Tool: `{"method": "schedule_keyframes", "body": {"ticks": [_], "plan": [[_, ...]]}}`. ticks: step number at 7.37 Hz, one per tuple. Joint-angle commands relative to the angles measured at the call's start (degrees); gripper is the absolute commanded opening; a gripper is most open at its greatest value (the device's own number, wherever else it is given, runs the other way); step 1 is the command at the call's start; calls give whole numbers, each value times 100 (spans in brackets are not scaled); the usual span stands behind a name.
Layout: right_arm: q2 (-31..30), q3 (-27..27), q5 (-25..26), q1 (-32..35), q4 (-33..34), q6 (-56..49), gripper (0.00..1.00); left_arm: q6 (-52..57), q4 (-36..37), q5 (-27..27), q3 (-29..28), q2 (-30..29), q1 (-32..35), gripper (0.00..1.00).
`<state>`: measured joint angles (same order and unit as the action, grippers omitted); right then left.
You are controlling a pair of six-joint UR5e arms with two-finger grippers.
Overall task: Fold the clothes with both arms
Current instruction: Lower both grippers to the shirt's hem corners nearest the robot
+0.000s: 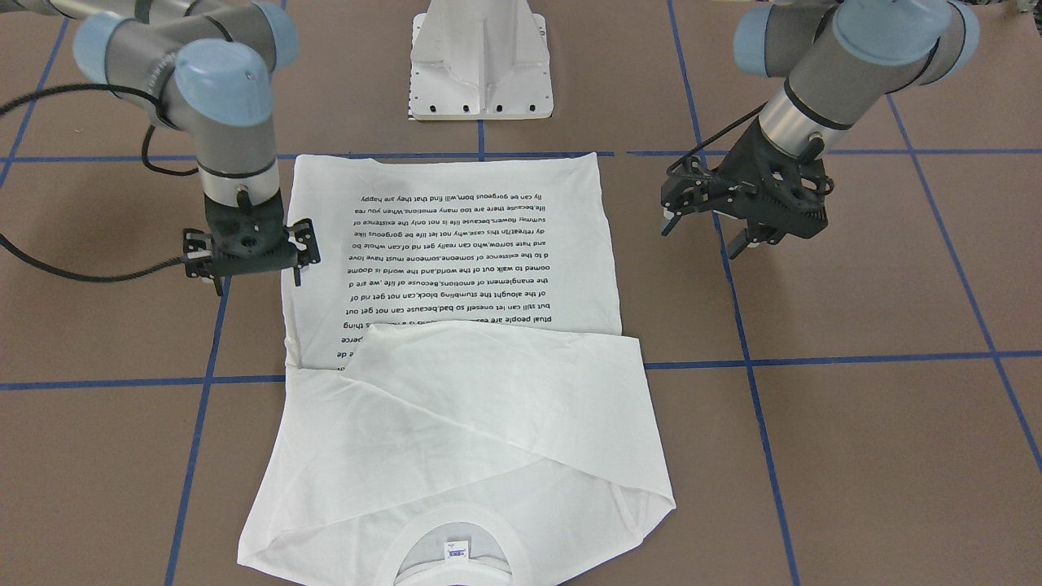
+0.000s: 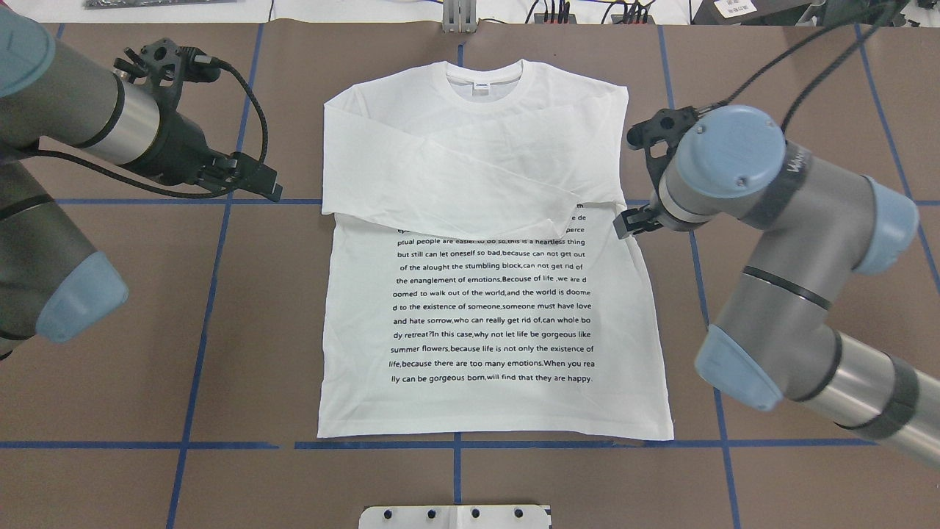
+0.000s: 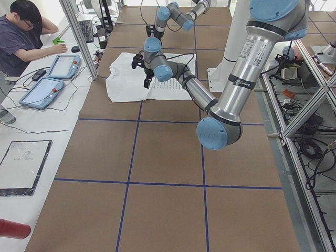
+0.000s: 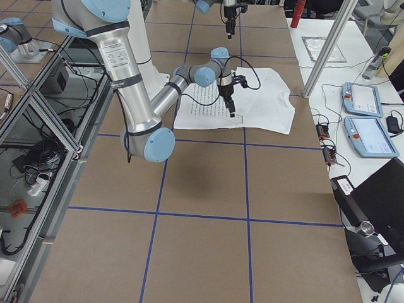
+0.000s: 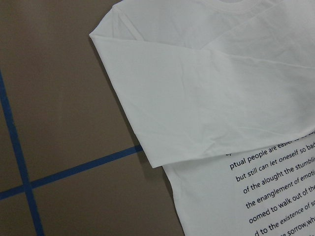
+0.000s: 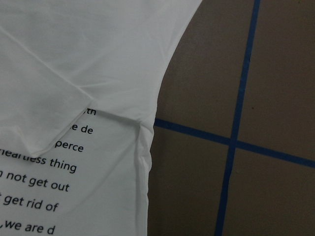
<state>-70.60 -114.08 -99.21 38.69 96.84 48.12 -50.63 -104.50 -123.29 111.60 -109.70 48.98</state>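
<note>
The white long-sleeved T-shirt [image 2: 492,323] lies flat on the brown table, text side up, with its collar on the far side from the robot. Both sleeves are folded across the chest [image 1: 488,407]. The blue-white neck label [image 1: 457,550] shows inside the collar. My left gripper [image 1: 704,236] is open and empty above bare table beside the shirt's left sleeve fold [image 5: 206,98]. My right gripper [image 1: 258,281] is open and empty at the shirt's right edge, level with the armpit [image 6: 142,128]. In the overhead view the right wrist hides most of that gripper.
The white metal pedestal [image 1: 480,73] stands at the robot's side of the table, just past the shirt's hem. Blue tape lines [image 2: 220,294] cross the brown surface. In the exterior left view an operator [image 3: 26,37] sits at a side bench with tablets [image 3: 44,92].
</note>
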Motion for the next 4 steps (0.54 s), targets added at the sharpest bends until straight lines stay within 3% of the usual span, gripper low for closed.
{"method": "schedule_keyframes", "body": {"ticks": [1,2,3,4], "plan": [[-1065,-817,-98,-403,-1026,1212,100,-900,0,671,554,378,-736,100],[-1627,-818,-37,-650,-2019,1644,100,-1313,0,1040,573,397,-1133,100],[-1902,-931,42,-948,-2264,2118,100,-1787,0,1575,582,458,-1650,100],[-1948,-941,530,-1412,-2257,2366,100,-2184,-9,1867,573,485,-2073,100]]}}
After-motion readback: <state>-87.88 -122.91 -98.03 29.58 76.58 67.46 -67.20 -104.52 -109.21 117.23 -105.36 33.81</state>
